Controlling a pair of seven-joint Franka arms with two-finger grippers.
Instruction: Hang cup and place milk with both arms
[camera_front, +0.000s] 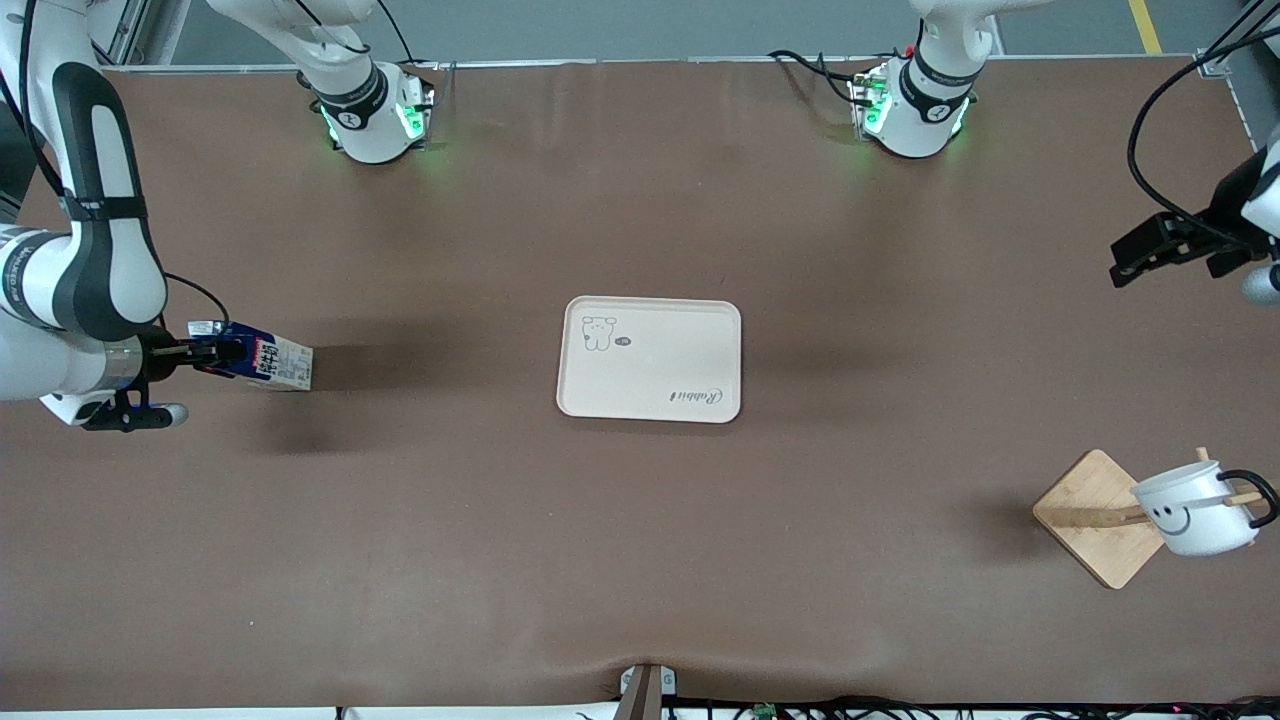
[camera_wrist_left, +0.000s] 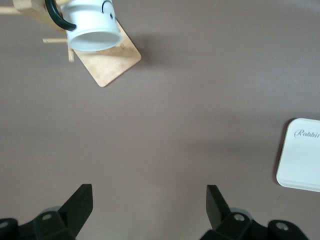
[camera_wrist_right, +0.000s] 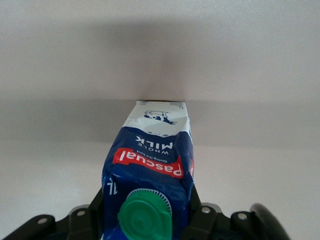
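The milk (camera_front: 272, 362), a carton with a blue top and green cap (camera_wrist_right: 145, 217), is tilted over at the right arm's end of the table. My right gripper (camera_front: 222, 352) is shut on its blue top, fingers (camera_wrist_right: 194, 212) pressing both sides. The white cup (camera_front: 1192, 510) with a smiley face hangs by its black handle on a peg of the wooden rack (camera_front: 1095, 515), also shown in the left wrist view as cup (camera_wrist_left: 92, 25) and rack (camera_wrist_left: 112, 65). My left gripper (camera_front: 1125, 262) is up over the left arm's end of the table, open (camera_wrist_left: 148, 200) and holding nothing, well apart from the cup.
A flat cream tray (camera_front: 650, 375) with a rabbit drawing lies mid-table; its corner (camera_wrist_left: 302, 160) shows in the left wrist view. The two arm bases (camera_front: 375, 110) (camera_front: 915, 105) stand along the table's edge farthest from the front camera. A bracket (camera_front: 645, 690) sits at the nearest edge.
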